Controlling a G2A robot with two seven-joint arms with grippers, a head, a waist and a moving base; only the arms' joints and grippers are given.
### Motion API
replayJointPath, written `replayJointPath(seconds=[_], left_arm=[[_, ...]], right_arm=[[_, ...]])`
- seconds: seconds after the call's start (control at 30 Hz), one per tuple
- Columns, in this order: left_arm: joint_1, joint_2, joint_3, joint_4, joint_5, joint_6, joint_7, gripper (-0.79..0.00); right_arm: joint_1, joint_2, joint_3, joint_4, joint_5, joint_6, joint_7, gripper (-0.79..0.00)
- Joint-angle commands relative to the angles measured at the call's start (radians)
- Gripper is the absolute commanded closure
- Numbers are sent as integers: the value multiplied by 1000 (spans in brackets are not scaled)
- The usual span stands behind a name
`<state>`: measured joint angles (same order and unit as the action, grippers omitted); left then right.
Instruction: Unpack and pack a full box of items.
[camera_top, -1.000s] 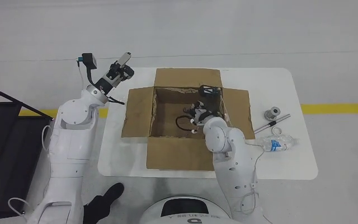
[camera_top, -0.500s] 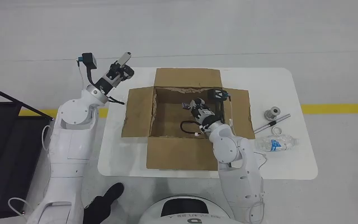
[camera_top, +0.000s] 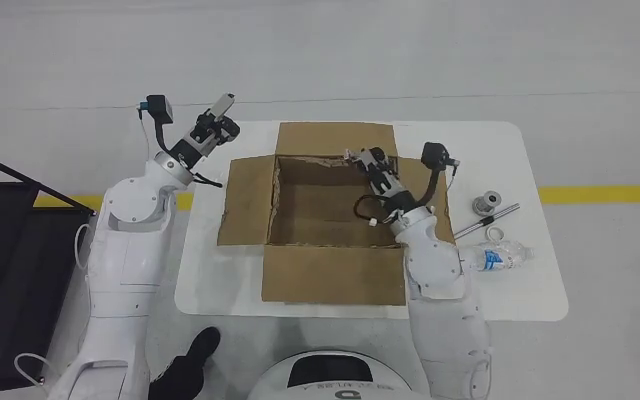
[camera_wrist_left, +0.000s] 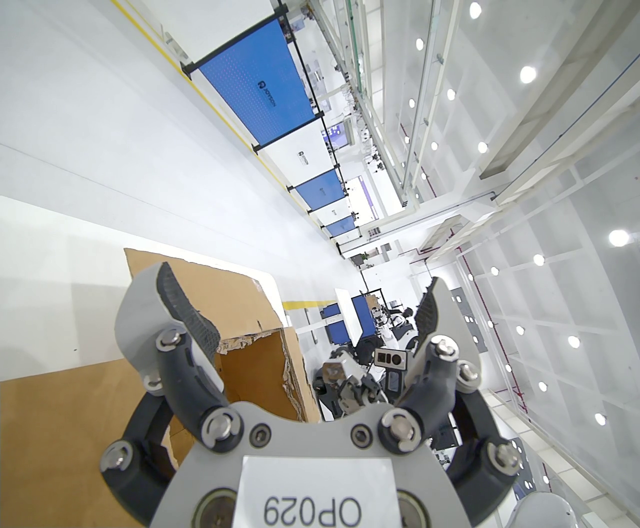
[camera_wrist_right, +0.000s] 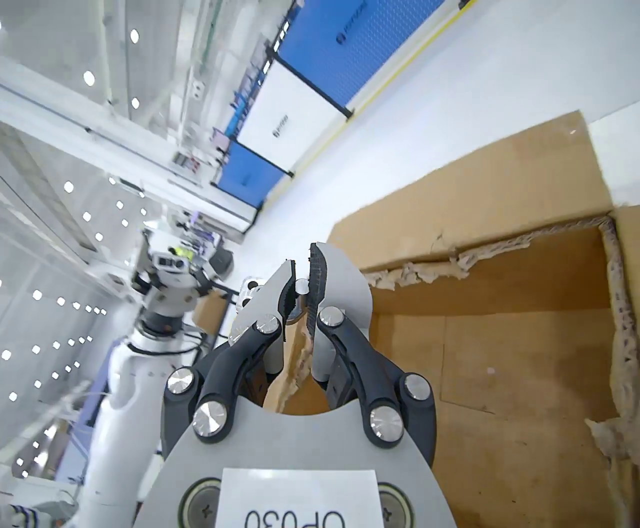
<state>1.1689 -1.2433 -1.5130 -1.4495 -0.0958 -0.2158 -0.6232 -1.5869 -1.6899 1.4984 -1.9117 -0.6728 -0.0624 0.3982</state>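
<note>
An open cardboard box sits mid-table with its flaps spread flat; its floor looks bare. My right gripper hangs over the box's far wall near the far right corner. It is shut, and a small silvery metal piece is held between its tips. My left gripper is raised past the table's far left corner, apart from the box. Its fingers stand open and empty, with a box flap below them.
On the table right of the box lie a clear plastic bottle, a small metal roll, a thin metal rod and a white ring. A dark frame stands off the table's left side.
My right gripper has come up from inside the box and swung toward its far right corner. The left arm has kept still.
</note>
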Motion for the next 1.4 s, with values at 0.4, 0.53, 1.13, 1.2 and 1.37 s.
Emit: replayJointPath(seconds=[0.4,0.53,1.13,1.2,1.37], left_arm=[[0,0,0,0,-1,0,0,-785],[0,0,0,0,-1,0,0,-785],[0,0,0,0,-1,0,0,-785],[0,0,0,0,-1,0,0,-785],[0,0,0,0,-1,0,0,-785]], right_arm=[[-78,20,135,-80,120,61,-50,0],[-78,20,135,-80,120,61,-50,0],[-198,32,417,-72,244,227,-324,0],[-221,34,441,-48,246,239,-339,0],[-282,31,465,-22,260,266,-406,0]])
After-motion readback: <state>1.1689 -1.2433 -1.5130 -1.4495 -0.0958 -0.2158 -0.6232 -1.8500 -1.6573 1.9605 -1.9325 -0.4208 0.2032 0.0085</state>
